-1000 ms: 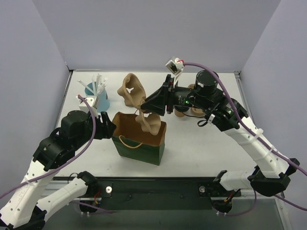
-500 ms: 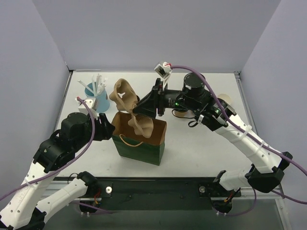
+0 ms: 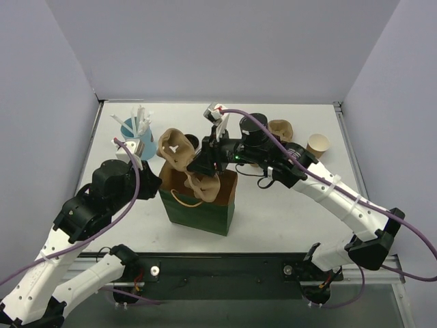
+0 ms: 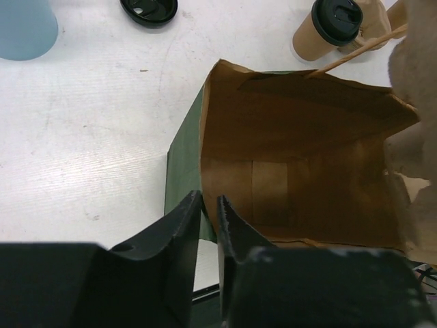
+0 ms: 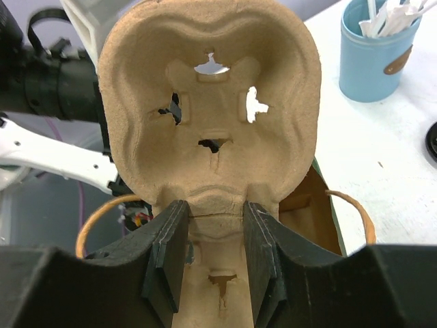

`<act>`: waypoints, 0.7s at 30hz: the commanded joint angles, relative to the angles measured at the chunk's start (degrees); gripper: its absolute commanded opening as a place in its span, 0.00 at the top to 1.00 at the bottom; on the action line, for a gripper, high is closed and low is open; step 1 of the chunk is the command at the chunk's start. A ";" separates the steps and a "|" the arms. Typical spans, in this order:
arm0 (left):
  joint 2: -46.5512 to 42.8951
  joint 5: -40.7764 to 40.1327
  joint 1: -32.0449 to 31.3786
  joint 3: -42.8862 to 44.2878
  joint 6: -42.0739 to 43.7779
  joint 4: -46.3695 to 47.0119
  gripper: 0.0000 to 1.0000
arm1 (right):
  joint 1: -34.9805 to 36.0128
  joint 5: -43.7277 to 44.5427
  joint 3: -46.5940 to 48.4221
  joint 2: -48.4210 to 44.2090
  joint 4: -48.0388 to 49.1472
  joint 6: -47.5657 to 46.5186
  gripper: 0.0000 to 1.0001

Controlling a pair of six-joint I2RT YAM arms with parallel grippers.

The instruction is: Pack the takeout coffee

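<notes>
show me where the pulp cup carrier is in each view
top external: the pulp cup carrier is at centre, over the green paper bag, in the right hand
left wrist: carrier at far right edge, beside the bag's mouth
right wrist: carrier fills the centre, between the fingers
shared landmark: the green paper bag

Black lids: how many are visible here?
2. A loose lid lies on the table near the blue cup; a second lid caps a tan cup beyond the bag. Others may be hidden.

Rough matt moulded-pulp carrier (image 5: 208, 123)
</notes>
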 commanded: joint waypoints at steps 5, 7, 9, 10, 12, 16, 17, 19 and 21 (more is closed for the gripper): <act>-0.82 0.34 0.33 -0.40 -0.20 4.87 0.81 | 4.76 11.18 0.83 0.34 -7.37 -11.88 0.69; -0.91 0.16 0.33 -0.40 -0.29 4.87 0.82 | 5.73 13.03 1.26 0.87 -9.13 -13.64 0.69; -0.82 0.16 0.33 -0.49 -0.29 4.87 0.83 | 7.05 15.32 1.79 1.83 -11.94 -16.01 0.69; -0.73 0.25 0.33 -0.49 -0.29 4.96 0.83 | 7.31 16.11 2.32 2.10 -12.74 -16.54 0.70; -0.82 0.51 0.33 -0.67 -0.46 5.05 0.83 | 8.63 18.56 3.20 3.15 -14.93 -18.04 0.70; -0.99 0.69 0.33 -0.67 -0.64 5.22 0.83 | 10.39 23.31 4.78 4.65 -18.01 -19.18 0.71; -1.08 0.77 0.33 -0.76 -0.64 5.22 0.83 | 10.57 24.19 5.13 4.83 -18.71 -19.18 0.71; -1.26 0.78 0.33 -0.67 -0.72 5.22 0.83 | 10.74 26.04 5.31 5.35 -19.68 -18.83 0.71; -1.43 0.78 0.33 -0.58 -0.72 5.14 0.83 | 10.92 26.84 5.75 5.79 -20.30 -18.48 0.71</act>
